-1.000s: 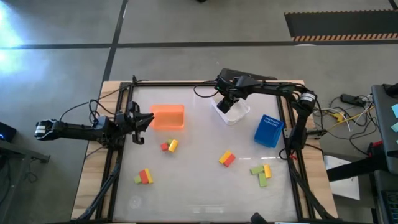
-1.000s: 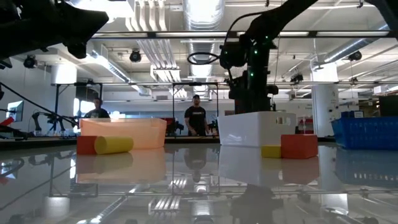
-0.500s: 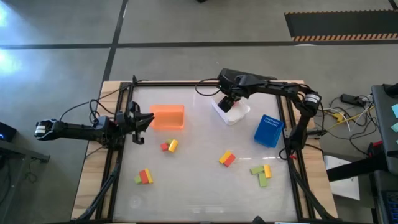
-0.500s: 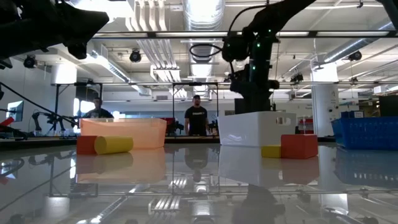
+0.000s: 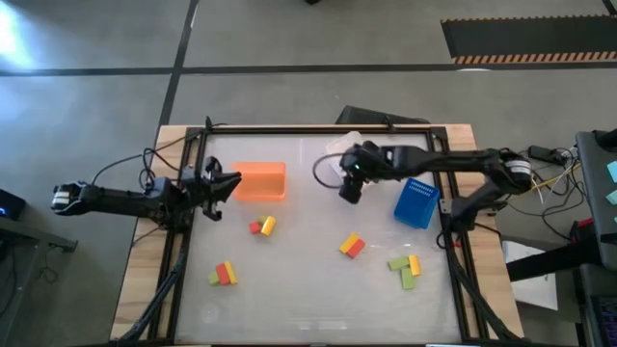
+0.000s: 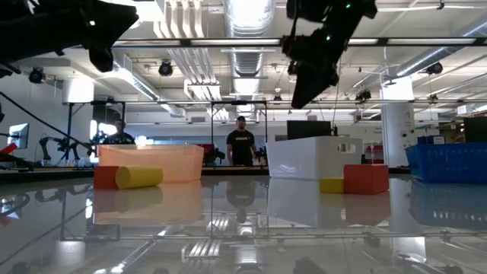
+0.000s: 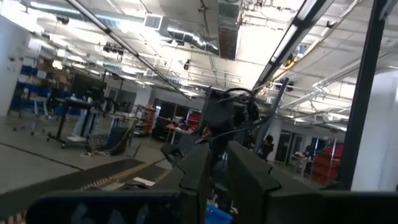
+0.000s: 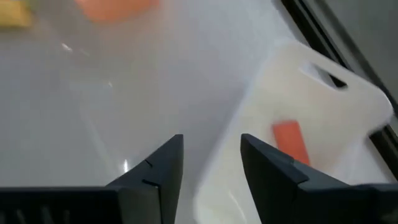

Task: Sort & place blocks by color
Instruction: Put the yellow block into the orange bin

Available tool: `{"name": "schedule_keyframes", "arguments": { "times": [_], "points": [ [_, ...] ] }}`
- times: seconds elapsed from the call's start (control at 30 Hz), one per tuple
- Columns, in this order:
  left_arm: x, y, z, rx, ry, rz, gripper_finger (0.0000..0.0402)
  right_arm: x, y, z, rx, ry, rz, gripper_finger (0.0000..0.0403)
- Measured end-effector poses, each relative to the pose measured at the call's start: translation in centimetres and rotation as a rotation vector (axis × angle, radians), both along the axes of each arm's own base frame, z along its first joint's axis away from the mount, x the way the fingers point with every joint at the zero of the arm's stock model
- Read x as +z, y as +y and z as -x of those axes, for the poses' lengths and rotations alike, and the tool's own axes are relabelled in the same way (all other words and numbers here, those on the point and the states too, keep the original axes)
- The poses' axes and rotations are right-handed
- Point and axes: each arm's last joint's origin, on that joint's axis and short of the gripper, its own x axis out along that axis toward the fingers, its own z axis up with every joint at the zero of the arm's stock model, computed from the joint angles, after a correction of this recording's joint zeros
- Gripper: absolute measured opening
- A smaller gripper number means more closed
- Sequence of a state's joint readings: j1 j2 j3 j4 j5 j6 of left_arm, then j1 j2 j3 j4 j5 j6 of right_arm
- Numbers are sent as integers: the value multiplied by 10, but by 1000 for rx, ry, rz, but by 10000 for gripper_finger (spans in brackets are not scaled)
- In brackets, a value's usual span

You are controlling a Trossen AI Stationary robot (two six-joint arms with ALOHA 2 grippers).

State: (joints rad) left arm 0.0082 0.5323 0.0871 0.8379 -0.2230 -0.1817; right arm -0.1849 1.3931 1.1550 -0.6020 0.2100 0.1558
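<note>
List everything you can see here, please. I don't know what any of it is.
blocks: eleven, red, yellow and light green, in four clusters on the table, apart from the bins
red block: one, red, inside the white bin
orange bin: one, orange, table's left
white bin: one, white, middle
blue bin: one, blue, right
table: one, glossy white
people: two, dark tops, room behind
left gripper: dark, shut, beside the orange bin
right gripper: dark, open, empty, by the white bin

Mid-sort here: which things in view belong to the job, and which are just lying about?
Job: loose blocks, red block in white bin, orange bin, blue bin.
Lying about: cables beside the table, people behind.
</note>
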Motion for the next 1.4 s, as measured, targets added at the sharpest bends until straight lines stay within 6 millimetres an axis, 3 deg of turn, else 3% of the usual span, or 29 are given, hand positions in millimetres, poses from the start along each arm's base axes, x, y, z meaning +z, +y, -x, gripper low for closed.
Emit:
{"name": "schedule_keyframes", "arguments": {
  "times": [0.23,0.63,0.8,1.07,1.23,1.4],
  "points": [
    [7,0,-18,-37,52,98,42,8,32,24,125,-196,51,121],
    [6,-2,-58,-88,217,287,42,-2,42,64,174,-376,107,86],
    [8,-10,-78,-94,508,402,42,-3,42,73,182,-387,118,74],
    [20,-28,-92,-7,1118,462,42,-6,42,76,205,-374,141,70],
    [17,-39,-115,-71,1236,481,42,-7,42,76,217,-364,152,75],
    [8,-42,-134,22,1293,674,42,-7,42,76,225,-359,160,69]
  ]
}}
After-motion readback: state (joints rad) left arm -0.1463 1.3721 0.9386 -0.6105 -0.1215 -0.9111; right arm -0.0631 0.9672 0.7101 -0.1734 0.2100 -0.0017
